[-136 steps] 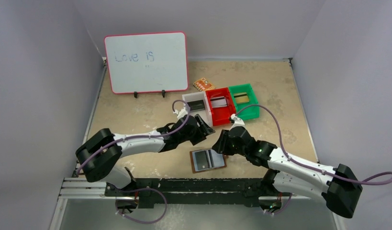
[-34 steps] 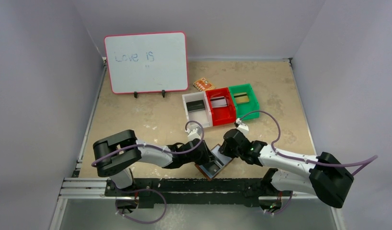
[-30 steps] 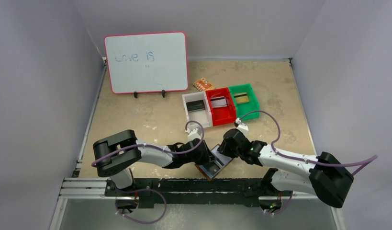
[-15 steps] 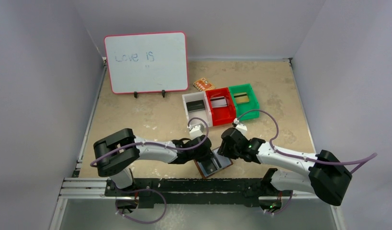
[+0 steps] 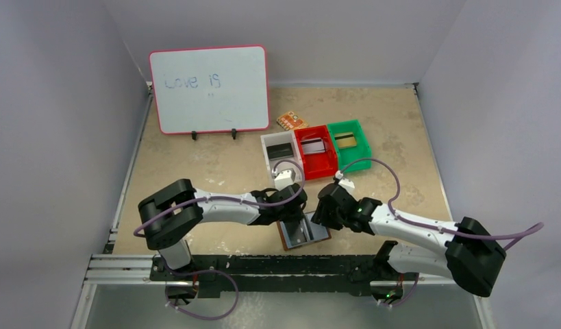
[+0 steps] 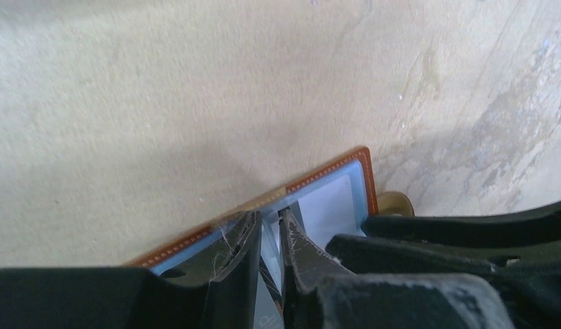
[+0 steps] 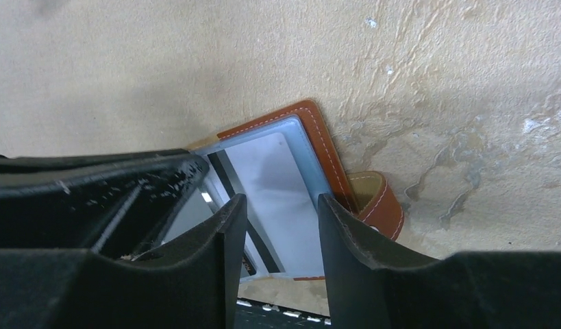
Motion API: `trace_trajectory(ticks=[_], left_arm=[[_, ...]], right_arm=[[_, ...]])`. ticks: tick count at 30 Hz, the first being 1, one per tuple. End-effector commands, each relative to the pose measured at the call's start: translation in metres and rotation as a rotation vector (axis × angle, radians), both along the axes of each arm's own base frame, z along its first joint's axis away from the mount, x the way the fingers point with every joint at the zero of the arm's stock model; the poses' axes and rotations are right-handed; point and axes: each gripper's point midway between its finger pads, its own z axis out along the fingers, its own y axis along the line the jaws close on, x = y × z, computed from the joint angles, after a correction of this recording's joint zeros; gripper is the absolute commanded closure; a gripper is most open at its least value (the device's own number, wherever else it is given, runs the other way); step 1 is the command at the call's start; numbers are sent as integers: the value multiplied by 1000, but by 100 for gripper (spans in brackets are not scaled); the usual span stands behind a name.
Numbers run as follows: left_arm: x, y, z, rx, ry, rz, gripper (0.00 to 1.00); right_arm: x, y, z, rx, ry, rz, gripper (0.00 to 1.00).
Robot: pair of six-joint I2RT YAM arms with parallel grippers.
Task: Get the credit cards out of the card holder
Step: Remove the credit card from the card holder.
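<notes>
Top external shows you the card holder (image 5: 302, 234) lying open at the near edge of the counter (image 5: 195, 161), about midway along it, with both arms bent in over it. Your left gripper (image 6: 269, 229) is down near the holder's fold. In the left wrist view its jaws are drawn almost together, leaving only a thin slit with a pale sliver in it. You cannot tell whether that is a card pinched there or just the blue-grey pocket behind.

Your right gripper (image 7: 281, 212) sits over the holder's other half, jaws apart and holding nothing. Between its fingers (image 7: 342, 233) you see a silvery-grey card (image 7: 270, 171) with a dark stripe, lying in the clear pocket. The snap tab (image 7: 375, 200) sticks out from the holder's edge, just beside one finger.

Further in, right of the counter's middle, three bins stand touching in a row. The white bin (image 5: 269, 156) holds a dark card (image 5: 281, 149), the red bin (image 5: 317, 163) a silvery one, and the green bin (image 5: 356, 159) a gold one. An orange packet (image 5: 291, 121) lies behind them, and a whiteboard (image 5: 210, 89) stands at the far-left corner.
</notes>
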Motion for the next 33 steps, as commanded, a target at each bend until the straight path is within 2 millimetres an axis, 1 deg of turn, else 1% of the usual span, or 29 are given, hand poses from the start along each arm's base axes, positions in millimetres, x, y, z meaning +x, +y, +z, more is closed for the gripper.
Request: trace_trajectory(ticks=[1, 5, 8, 11, 16, 21, 24, 26, 28, 29, 31, 33], left_arm=[[13, 8, -1, 34, -17, -26, 83], [10, -5, 5, -25, -4, -62, 83], [5, -14, 11, -74, 15, -82, 82], [2, -14, 20, -110, 27, -70, 80], [3, 0, 32, -107, 12, -27, 73], [-7, -2, 29, -126, 58, -45, 73], [-10, -4, 37, -157, 64, -56, 73], [-10, 2, 40, -144, 67, -37, 72], [-9, 16, 38, -125, 66, 22, 70], [-8, 21, 42, -142, 62, 57, 69], [-6, 33, 41, -164, 57, 136, 66], [-8, 35, 41, -215, 66, 158, 64]], right_arm=[[-10, -13, -9, -60, 38, -10, 54], [-17, -1, -12, 20, 60, 22, 59], [-22, 0, -22, 32, 83, 26, 62], [-28, 3, -28, 73, 109, 16, 65], [-31, -3, -31, 80, 108, -17, 65], [-34, -3, -36, 92, 118, -15, 65], [-36, -3, -38, 90, 125, -13, 66], [-36, -4, -39, 89, 127, -15, 66], [-36, -4, -39, 90, 126, -17, 66], [-36, -4, -39, 92, 125, -18, 66], [-36, -4, -38, 96, 123, -18, 66], [-37, -5, -38, 95, 124, -20, 66]])
